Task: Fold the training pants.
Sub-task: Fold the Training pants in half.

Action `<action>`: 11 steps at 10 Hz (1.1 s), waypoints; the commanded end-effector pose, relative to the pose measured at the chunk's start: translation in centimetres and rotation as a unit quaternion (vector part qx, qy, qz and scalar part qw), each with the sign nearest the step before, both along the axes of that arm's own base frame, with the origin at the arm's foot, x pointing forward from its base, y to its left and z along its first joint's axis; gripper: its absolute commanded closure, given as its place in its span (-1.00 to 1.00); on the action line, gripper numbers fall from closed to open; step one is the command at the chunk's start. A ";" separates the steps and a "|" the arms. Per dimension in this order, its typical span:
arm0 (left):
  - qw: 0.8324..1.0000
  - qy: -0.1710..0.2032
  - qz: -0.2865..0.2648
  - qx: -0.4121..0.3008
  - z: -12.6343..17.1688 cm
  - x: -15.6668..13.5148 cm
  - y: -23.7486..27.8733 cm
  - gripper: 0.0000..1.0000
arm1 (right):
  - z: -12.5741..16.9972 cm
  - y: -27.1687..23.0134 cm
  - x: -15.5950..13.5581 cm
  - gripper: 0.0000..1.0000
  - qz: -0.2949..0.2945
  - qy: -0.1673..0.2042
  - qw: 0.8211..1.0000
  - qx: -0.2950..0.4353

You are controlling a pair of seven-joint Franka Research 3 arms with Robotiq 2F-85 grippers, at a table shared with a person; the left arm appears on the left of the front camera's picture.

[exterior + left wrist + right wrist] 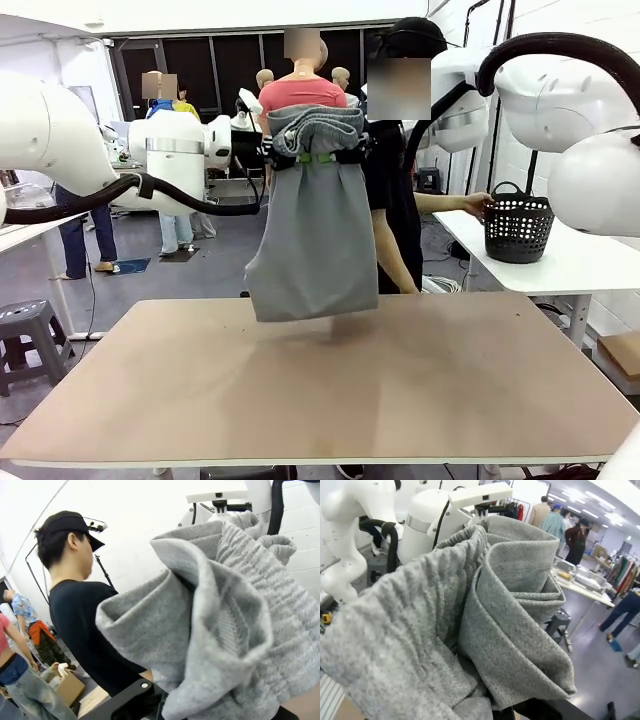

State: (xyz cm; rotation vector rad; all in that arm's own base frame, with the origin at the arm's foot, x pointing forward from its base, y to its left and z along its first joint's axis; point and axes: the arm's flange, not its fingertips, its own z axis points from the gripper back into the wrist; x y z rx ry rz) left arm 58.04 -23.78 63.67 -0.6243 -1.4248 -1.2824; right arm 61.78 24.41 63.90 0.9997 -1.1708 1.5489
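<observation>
The light grey training pants [310, 240] hang in the air over the far half of the brown table [320, 400]. Their ribbed waistband is bunched at the top, and the lower edge hovers just above the tabletop. My left gripper [290, 158] and right gripper [345, 156] are side by side at the top, both shut on the bunched waistband. Grey folds of the pants [225, 630] crowd the left wrist view and hide the fingers. It is the same in the right wrist view, where the pants [470, 620] cover the fingers.
A person in a black shirt [395, 200] stands behind the hanging cloth at the far edge. One of their hands rests on a black mesh basket [518, 225] on a white side table [570, 270] at the right. A grey stool [30, 330] is at the left.
</observation>
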 end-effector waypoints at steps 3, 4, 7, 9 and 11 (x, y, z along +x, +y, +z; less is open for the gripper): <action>1.000 -0.008 -0.019 -0.009 -4.2 3.0 0.1 1.00 | -5.7 0.2 1.5 1.00 -0.004 0.007 1.000 -0.015; 1.000 0.001 -0.021 -0.015 -5.8 3.2 0.6 1.00 | -7.5 0.2 1.3 1.00 0.001 0.009 1.000 -0.014; 0.998 0.032 -0.030 -0.039 -8.6 1.1 1.5 1.00 | -10.5 -0.2 -1.4 1.00 0.019 0.056 0.998 -0.025; 0.993 0.098 -0.051 -0.049 -10.4 -1.8 1.9 1.00 | -11.8 -1.2 -3.1 1.00 0.036 0.149 0.988 -0.035; 0.979 0.187 -0.060 -0.046 -13.5 -4.9 2.2 1.00 | -14.5 -2.6 -4.8 1.00 0.046 0.222 0.972 -0.060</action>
